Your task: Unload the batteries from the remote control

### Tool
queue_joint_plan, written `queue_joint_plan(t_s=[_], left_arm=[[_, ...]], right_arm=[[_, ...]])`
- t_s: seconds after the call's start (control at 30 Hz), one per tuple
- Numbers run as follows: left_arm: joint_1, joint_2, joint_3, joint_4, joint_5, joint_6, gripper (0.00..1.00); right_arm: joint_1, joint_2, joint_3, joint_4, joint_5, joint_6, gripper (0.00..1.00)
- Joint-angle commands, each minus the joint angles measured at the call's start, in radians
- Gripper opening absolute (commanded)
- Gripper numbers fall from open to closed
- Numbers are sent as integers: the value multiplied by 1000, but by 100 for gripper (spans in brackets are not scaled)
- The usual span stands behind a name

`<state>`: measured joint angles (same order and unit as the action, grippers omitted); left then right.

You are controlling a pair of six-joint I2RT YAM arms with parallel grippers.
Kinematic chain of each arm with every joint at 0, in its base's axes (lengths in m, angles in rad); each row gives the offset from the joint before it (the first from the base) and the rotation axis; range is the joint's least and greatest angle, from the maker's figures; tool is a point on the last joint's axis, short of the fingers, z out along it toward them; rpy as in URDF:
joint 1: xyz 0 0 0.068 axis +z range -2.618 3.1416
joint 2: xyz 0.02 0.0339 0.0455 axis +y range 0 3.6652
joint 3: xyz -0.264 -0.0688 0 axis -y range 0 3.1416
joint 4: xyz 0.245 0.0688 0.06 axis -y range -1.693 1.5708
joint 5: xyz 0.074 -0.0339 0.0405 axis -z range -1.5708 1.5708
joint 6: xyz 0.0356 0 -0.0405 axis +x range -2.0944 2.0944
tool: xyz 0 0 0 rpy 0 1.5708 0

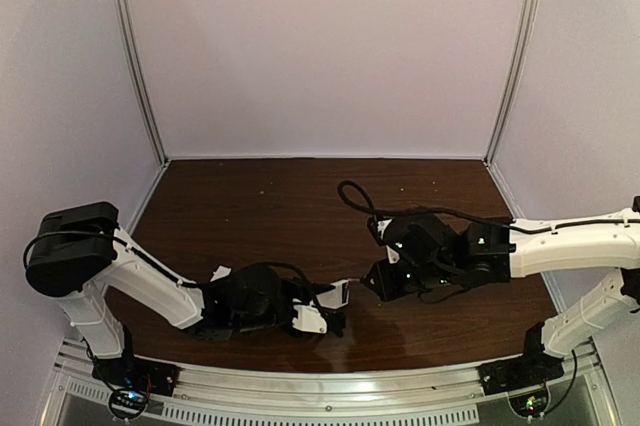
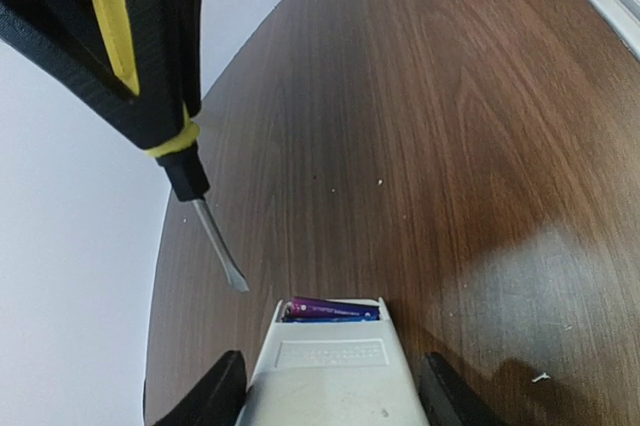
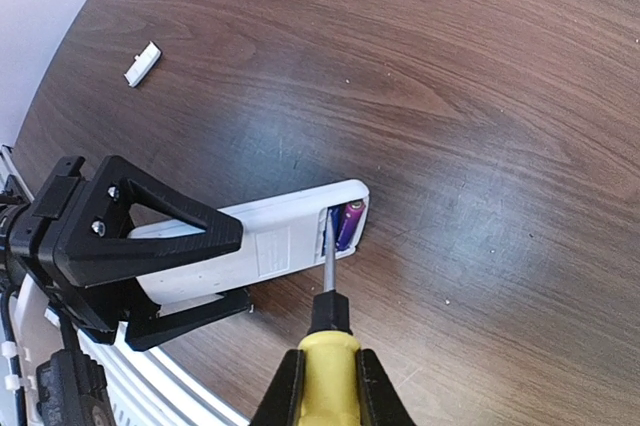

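Near the front edge of the table [image 1: 300, 206], between the two arms, the left gripper [image 2: 330, 401] clamps the remote control [image 3: 255, 246] by its long edges, with its fingers [image 2: 215, 396] pressed to either side. That grip leaves one end sticking out toward the right arm with the back face up, so the open battery bay is exposed and the body is braced against prying. The batteries [image 2: 330, 308] lie in that bay, purple and blue, not yet out. The right gripper [image 3: 328, 396] is closed tight on the yellow handle of a screwdriver [image 3: 325, 366], held like a lever with its flat blade angled down at the bay's edge. The tip sits just beside the cells, though contact cannot be confirmed. Off to the left lies a small white cover piece [image 3: 142, 64], well apart from the remote — out of the working path.
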<state>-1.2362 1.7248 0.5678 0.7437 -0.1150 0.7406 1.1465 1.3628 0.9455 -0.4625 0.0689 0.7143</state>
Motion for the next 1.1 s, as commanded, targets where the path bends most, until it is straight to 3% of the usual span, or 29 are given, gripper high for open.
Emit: queue_joint_plan(t_s=[0.0,0.4,1.07], left_arm=[[3,-1,13,-43,3,-23,0],[4,1,37,-82,-9,-44,0],[4,7,43,-87,-27,-50,0]], right_arm=[[17,-44,-31,45,46,62,0],[24,-78,-107,140,99,133,0],[25,33,-95,185,63,151,0]])
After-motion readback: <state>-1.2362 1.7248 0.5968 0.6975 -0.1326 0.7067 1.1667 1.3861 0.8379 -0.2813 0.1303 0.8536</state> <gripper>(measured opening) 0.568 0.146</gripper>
